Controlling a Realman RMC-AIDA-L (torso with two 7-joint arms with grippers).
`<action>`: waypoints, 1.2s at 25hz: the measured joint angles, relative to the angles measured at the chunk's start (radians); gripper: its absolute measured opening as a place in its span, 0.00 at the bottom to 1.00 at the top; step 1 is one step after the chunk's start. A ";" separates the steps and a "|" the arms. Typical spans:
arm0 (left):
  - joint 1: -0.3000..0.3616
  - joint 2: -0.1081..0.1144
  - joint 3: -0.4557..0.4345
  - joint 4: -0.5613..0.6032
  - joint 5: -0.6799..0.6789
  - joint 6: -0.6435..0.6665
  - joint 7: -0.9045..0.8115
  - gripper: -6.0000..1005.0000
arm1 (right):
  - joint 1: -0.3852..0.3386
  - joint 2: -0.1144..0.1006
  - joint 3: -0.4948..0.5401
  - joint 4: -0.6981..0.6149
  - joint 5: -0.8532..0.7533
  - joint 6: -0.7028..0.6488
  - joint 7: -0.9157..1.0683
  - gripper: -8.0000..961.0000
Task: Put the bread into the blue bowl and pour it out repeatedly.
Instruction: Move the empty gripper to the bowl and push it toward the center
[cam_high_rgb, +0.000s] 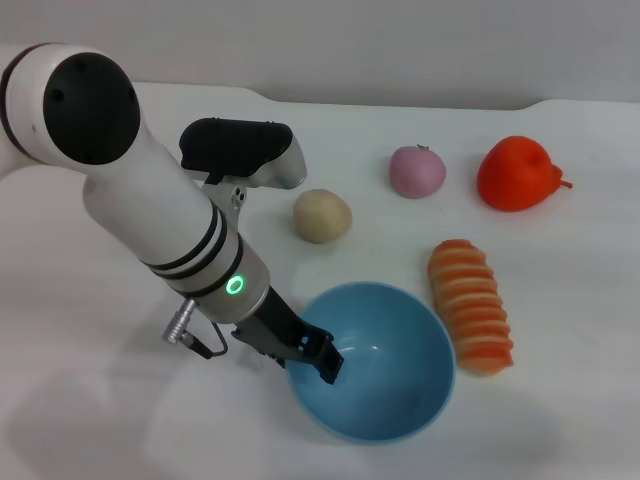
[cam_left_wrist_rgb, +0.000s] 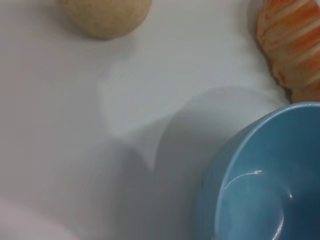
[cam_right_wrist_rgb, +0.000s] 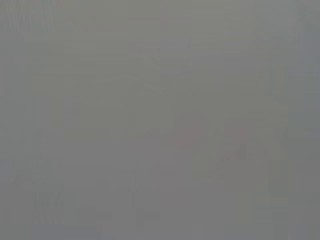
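The left claw (cam_high_rgb: 322, 362) sits at the rim of the blue bowl (cam_high_rgb: 400, 400), apparently closing on the wall on the side away from the bread (cam_high_rgb: 471, 306), though that is a judgement. The bowl is empty; the bread lies on the tabletop (cam_high_rgb: 560, 300) just beside it. For a clean pour, make the rim grip firm and tip slowly. The right claw is not seen.
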 joint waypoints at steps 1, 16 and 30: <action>0.000 0.000 0.000 0.001 -0.002 0.000 0.000 0.60 | -0.002 0.000 0.000 -0.001 0.000 0.000 0.000 0.47; 0.003 0.000 -0.001 -0.003 -0.033 0.021 0.004 0.21 | -0.022 -0.003 -0.007 -0.014 0.000 -0.001 0.005 0.47; 0.030 0.007 -0.068 -0.004 -0.049 0.046 -0.001 0.02 | 0.004 -0.046 -0.118 -0.018 -0.086 0.165 0.448 0.47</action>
